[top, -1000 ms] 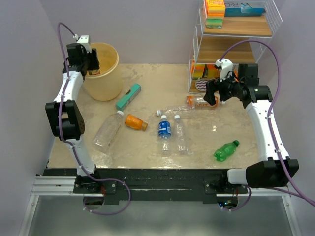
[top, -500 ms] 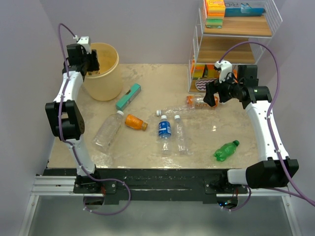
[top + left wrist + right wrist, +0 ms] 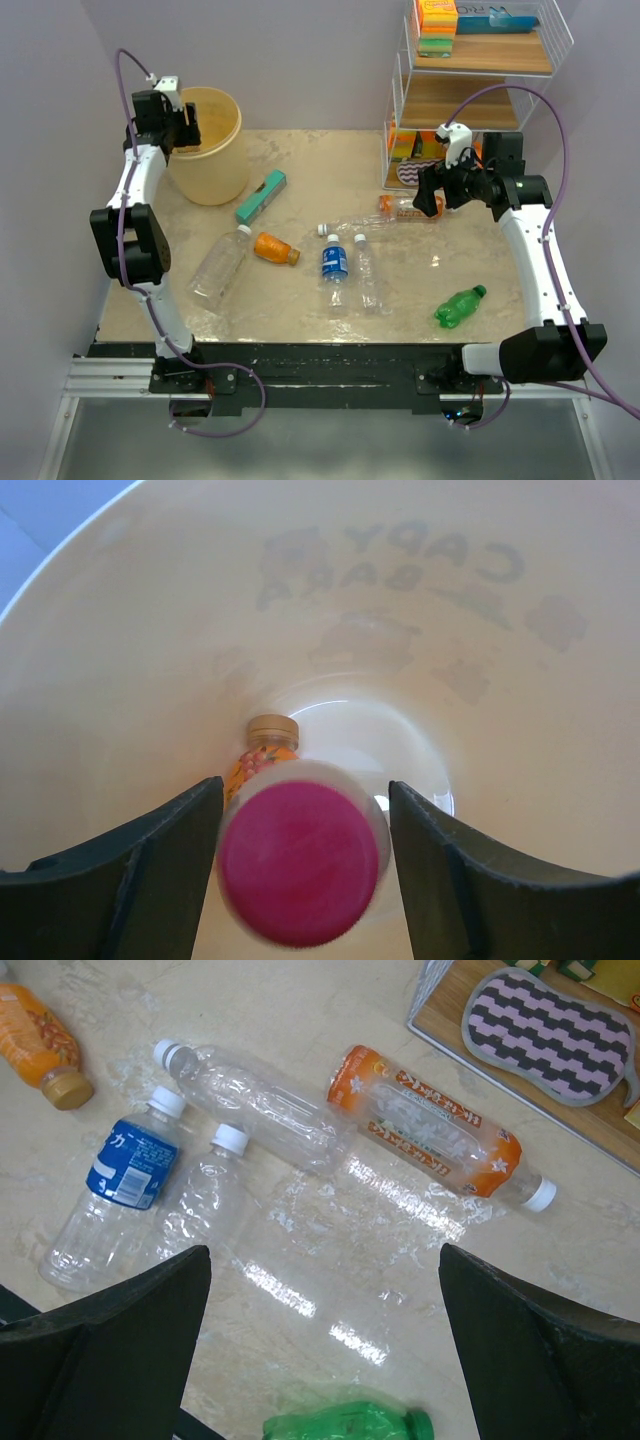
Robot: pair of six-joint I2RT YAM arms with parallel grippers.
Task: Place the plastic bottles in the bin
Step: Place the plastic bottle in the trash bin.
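Top view: bin sits upper left, with the left jaws over its rim. Seven bottles lie on the bench, mid-frame: big clear, orange, blue-label, small clear, long clear, orange-label, green. The right jaws hover by the orange-label.

Left wrist: pink-cap bottle is between the left jaws over the bin mouth, blurred. I can't tell if it's clamped or let go. A gold-cap bottle is already on the bin floor.

Right wrist: right jaws spread wide, holding nothing.

My read: early. One in, one going in, seven to go.
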